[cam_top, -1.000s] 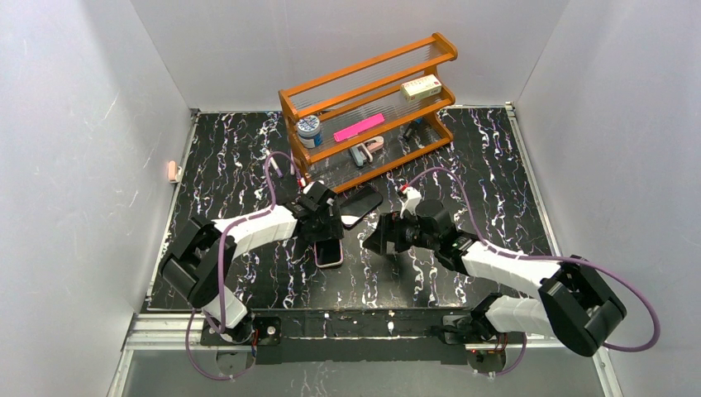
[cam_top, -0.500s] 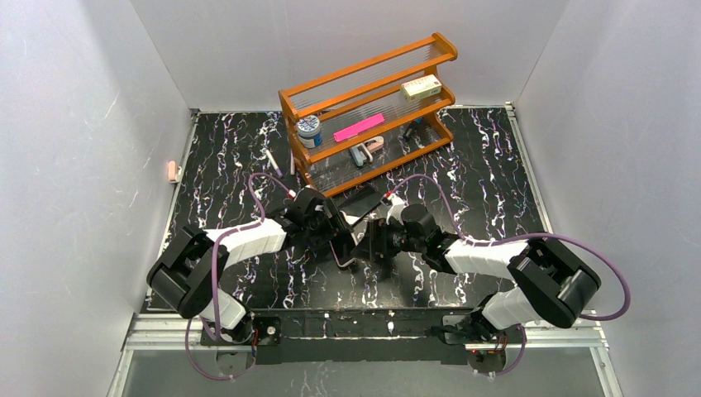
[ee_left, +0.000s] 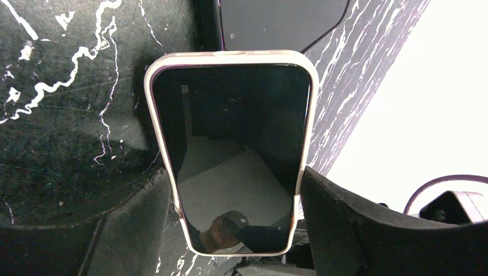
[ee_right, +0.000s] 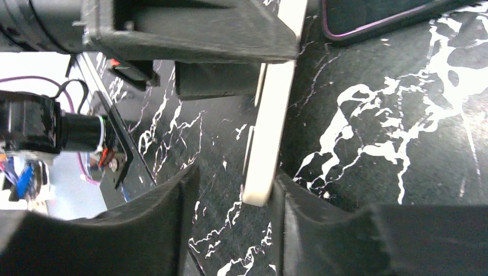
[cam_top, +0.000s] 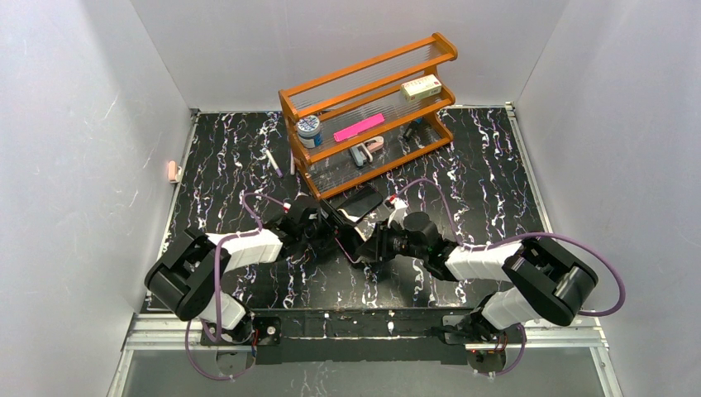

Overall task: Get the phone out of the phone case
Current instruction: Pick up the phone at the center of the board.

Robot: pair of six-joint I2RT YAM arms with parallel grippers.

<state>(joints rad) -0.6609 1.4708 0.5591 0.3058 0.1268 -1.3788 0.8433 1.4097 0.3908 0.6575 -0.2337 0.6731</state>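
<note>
Top external | wooden rack point(cam_top: 368, 107) behind | black phone point(cam_top: 361, 201) near phone case point(cam_top: 347, 248)

From above we see little of the phone case point(cam_top: 351, 251). The left gripper point(cam_top: 335, 236) and right gripper point(cam_top: 368, 246) crowd over it, and only a thin pale edge shows. The left wrist view cuts the second phone point(ee_left: 276, 17) off at its top edge. In the right wrist view the case stands edge-on, so the phone inside is hidden, and its upper end runs out of the picture at the top. We cannot tell whether the right fingers point(ee_right: 311, 230) press it. The things on the lower shelf of the wooden rack point(cam_top: 287, 106) are too small to name.
</note>
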